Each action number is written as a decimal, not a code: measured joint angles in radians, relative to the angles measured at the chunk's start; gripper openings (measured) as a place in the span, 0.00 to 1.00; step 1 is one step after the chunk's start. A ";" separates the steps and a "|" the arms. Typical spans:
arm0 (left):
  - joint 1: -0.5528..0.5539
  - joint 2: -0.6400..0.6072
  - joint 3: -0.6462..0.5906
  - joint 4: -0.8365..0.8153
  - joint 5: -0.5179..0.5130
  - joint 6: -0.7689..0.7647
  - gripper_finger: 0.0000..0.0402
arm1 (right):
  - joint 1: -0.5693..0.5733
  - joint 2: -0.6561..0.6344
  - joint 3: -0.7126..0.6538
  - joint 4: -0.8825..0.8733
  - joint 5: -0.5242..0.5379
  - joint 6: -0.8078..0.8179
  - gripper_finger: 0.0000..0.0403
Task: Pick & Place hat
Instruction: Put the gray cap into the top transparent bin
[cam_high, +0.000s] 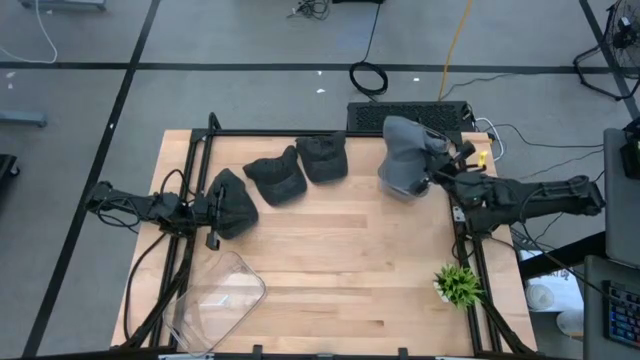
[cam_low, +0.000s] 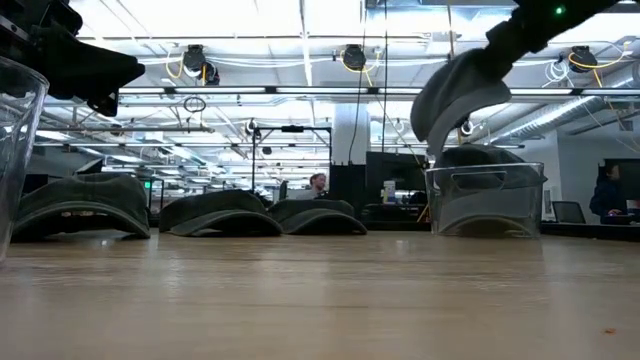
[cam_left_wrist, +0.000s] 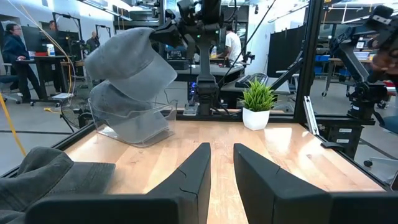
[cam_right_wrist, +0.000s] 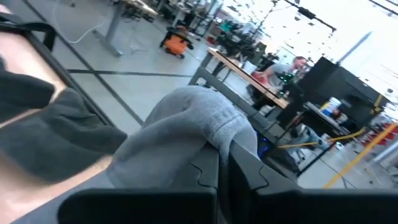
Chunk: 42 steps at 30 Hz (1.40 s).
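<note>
From my console, the left gripper (cam_left_wrist: 221, 171) hung over the table's (cam_high: 340, 270) left side, fingers slightly parted and holding nothing, above a dark hat (cam_high: 232, 203). Two more hats (cam_high: 275, 178) lay beyond. Farthest, the right gripper (cam_high: 437, 176) pinched a grey hat (cam_high: 403, 158), lifted above a clear bin (cam_low: 486, 200).

bright overhead lighting, blurred right-wrist view
</note>
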 joint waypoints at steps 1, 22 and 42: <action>0.000 0.000 0.000 0.000 0.000 0.000 0.19 | -0.009 -0.012 -0.017 0.016 0.000 -0.004 0.00; 0.000 0.000 0.000 0.000 0.000 0.000 0.19 | -0.191 -0.050 -0.297 0.343 -0.104 -0.099 0.00; 0.000 0.000 0.000 0.000 0.000 0.000 0.19 | -0.205 -0.050 -0.424 0.220 -0.077 0.164 0.00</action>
